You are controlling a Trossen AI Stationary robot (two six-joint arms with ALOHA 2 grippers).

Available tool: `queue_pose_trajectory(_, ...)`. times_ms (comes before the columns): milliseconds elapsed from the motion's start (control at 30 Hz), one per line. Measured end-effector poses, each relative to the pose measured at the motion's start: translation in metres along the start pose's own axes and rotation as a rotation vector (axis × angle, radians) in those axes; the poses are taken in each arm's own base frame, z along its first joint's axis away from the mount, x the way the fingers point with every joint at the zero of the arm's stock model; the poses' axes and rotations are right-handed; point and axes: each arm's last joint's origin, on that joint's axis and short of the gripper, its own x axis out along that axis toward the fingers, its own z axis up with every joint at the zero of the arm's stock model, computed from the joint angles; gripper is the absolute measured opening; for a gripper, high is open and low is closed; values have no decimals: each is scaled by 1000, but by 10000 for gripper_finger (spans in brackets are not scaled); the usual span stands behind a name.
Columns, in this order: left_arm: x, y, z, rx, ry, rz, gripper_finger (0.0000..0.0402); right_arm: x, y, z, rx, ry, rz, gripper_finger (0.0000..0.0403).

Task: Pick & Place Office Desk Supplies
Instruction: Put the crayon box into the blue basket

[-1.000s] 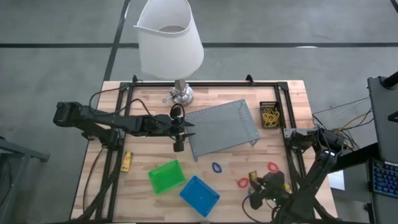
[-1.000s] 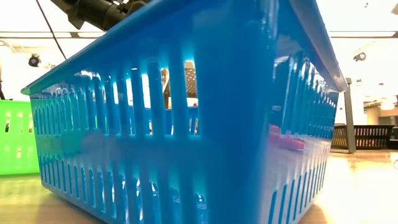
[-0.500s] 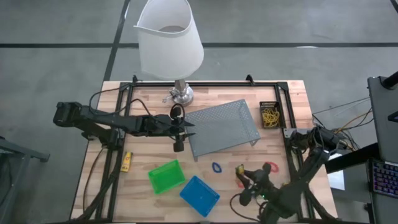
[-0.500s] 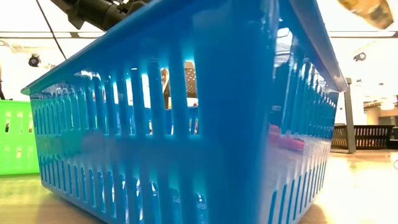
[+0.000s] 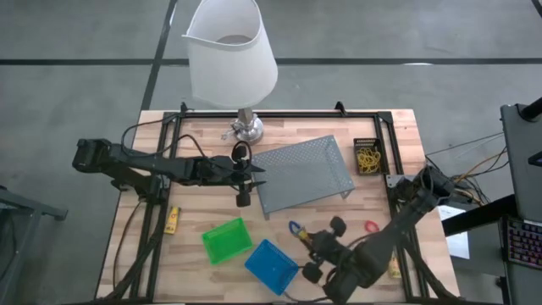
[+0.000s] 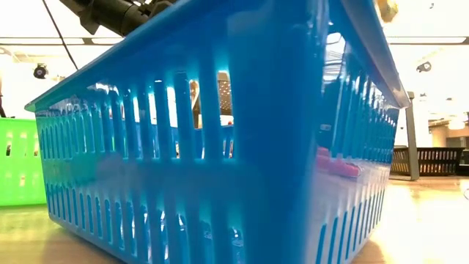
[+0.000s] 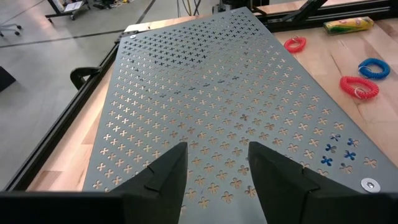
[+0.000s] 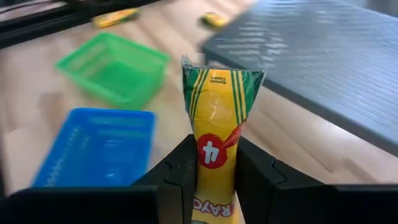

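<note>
My right gripper (image 8: 215, 163) is shut on a yellow stubby pack (image 8: 214, 102) with green stripes. In the high view it hangs near the table's near edge (image 5: 314, 246), just right of a blue loop (image 5: 295, 227). The green bin (image 5: 227, 240) sits left of the blue bin. My left gripper (image 7: 214, 177) is open and waits above the grey mesh tray (image 7: 205, 93). A second yellow stick (image 5: 173, 220) lies flat on the left of the table. A red loop (image 5: 370, 226) lies on the right. The black bin (image 5: 367, 157) holds rubber bands. My right gripper pinches the yellow pack by its lower half (image 8: 213, 180) between the two fingers (image 8: 181, 165). The pack lies along the fingers, and its crimped free end (image 8: 221, 78) sticks out past their tips. It is lifted clear of the table, and in the low view its end (image 6: 386, 9) shows above the blue bin's rim.
A white-shaded lamp (image 5: 230, 51) stands at the far edge on a metal foot. A black frame (image 5: 279, 114) runs around the table. Another yellow stick (image 5: 395, 269) lies by the near right corner. In the left wrist view two red loops (image 7: 359, 86) lie beside the tray.
My right gripper has carried the yellow pack from the near right part of the table toward the left, to just right of the blue bin. In the low view the pack has come in at the top right and moved left above the bin's rim.
</note>
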Motion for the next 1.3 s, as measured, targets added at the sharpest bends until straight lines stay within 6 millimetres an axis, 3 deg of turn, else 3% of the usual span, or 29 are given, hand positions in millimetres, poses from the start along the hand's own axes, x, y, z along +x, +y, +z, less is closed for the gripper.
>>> queue_pose_trajectory(200, 0, 0, 0, 0, 0, 0, 175, 9, 15, 16, 2, 63, 155, 76)
queue_pose_trajectory(500, 0, 0, 0, 1, 0, 0, 175, 31, 21, 23, 25, 183, 265, 107)
queue_pose_trajectory(967, 0, 0, -2, 4, 18, -2, 174, 80, 49, -8, 81, 359, 366, 103)
queue_pose_trajectory(1300, 0, 0, -3, 5, 28, -3, 174, 95, 48, -4, 177, 413, 352, 109)
